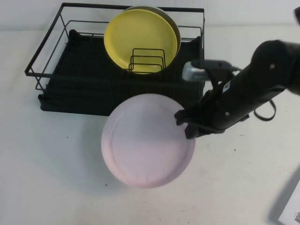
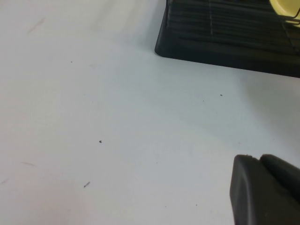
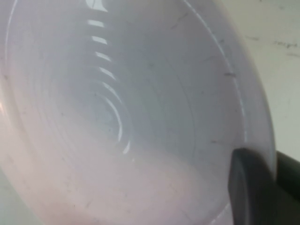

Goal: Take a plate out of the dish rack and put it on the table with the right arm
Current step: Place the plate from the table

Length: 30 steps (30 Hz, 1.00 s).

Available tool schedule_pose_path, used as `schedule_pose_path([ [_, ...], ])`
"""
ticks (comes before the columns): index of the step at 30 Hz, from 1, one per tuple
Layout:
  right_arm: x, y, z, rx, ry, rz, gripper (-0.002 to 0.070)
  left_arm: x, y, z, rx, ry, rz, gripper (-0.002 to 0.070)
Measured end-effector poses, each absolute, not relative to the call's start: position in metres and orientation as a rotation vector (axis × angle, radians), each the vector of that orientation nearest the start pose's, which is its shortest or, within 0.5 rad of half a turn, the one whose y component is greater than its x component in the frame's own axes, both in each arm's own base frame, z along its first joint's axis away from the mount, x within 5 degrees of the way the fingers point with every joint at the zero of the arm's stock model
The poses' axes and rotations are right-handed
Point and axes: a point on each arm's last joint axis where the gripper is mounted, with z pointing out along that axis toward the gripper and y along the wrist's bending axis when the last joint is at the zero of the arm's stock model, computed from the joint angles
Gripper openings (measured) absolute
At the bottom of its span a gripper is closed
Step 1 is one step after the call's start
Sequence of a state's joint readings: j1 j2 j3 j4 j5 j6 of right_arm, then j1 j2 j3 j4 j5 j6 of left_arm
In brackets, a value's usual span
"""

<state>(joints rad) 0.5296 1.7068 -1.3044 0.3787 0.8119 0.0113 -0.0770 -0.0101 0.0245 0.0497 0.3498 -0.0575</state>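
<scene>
The pale pink plate (image 1: 147,140) is in front of the dish rack (image 1: 93,89), out of its dividers, its far edge overlapping the rack's front lip in the high view; it hangs above the white surface (image 1: 51,173). The right hand (image 1: 183,123) grips the plate's rim at about the plate's 2 o'clock, clamped closed on that edge, with the right arm (image 1: 248,89) reaching in from 3 o'clock and its silver-grey wrist part (image 1: 193,72) just over the rack's right front corner. In the right wrist view the plate (image 3: 122,112) fills nearly everything, faint concentric rings showing on its face, and one dark fingertip (image 3: 251,187) lies against its rim. Inside the rack, toward 12 o'clock from the pink plate, a yellow plate (image 1: 140,41) stands upright against the wire dividers (image 1: 147,60), with the rim of another plate (image 1: 174,28) just behind it. The left hand (image 2: 265,190) shows only in the left wrist view as a dark finger part low over the speckled surface (image 2: 117,117), with the corner of the rack's tray base (image 2: 225,33) well apart from it; it is shut. A white paper edge (image 1: 291,206) lies at 4 o'clock on the surface.
</scene>
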Motion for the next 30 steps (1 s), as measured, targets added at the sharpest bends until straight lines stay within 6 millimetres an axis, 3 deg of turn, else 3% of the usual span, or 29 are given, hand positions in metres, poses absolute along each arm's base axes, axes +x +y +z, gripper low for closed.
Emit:
schedule_pose_path([
  [7,0.318,0.214,0.217,-0.387,2.784,0.589,0.0,0.053,-0.003,0.174,0.049,1.847,-0.046,-0.0004],
  [18,0.335,0.222,0.192,-0.339,2.825,0.598,-0.0003,0.053,-0.003,0.174,0.049,1.847,-0.046,-0.0004],
  [23,0.342,0.216,0.19,-0.299,2.832,0.598,0.0,0.053,-0.003,0.174,0.049,1.847,-0.046,-0.0004],
  [26,0.345,0.212,0.191,-0.284,2.829,0.597,0.0046,0.053,-0.003,0.174,0.049,1.847,-0.046,-0.0004],
  [30,0.346,0.211,0.192,-0.279,2.825,0.597,0.0186,0.053,-0.003,0.174,0.049,1.847,-0.046,-0.0004],
])
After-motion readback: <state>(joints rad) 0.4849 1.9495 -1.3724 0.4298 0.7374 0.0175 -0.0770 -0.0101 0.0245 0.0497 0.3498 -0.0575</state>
